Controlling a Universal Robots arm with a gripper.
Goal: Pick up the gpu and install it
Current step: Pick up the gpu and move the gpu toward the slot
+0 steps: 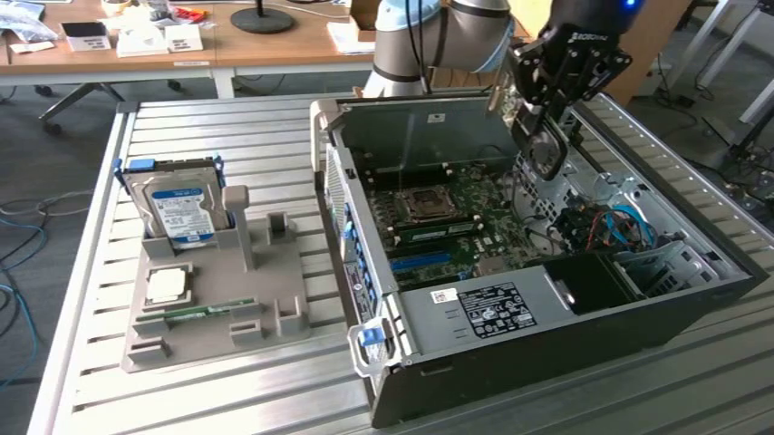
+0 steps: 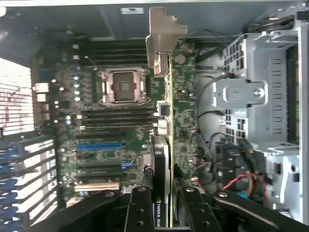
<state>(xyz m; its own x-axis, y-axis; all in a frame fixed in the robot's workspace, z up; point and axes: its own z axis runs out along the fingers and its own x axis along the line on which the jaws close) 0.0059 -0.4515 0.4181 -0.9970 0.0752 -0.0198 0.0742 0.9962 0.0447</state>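
On the left of the counter (image 1: 242,390), the hard drive (image 1: 179,213) stands in its grey holder (image 1: 230,313). To its right, the open case (image 1: 677,304) lies sideways so the motherboard (image 1: 448,227) faces up. Over it the end effector (image 2: 165,193) is clenched on the gpu (image 2: 160,159), held edge-down: thin, dark, silver bracket (image 2: 161,38) at the end away from the grip.

arm (image 1: 418,41): silver, pale-blue caps | claw (image 2: 165,195): black, white lettering, screws
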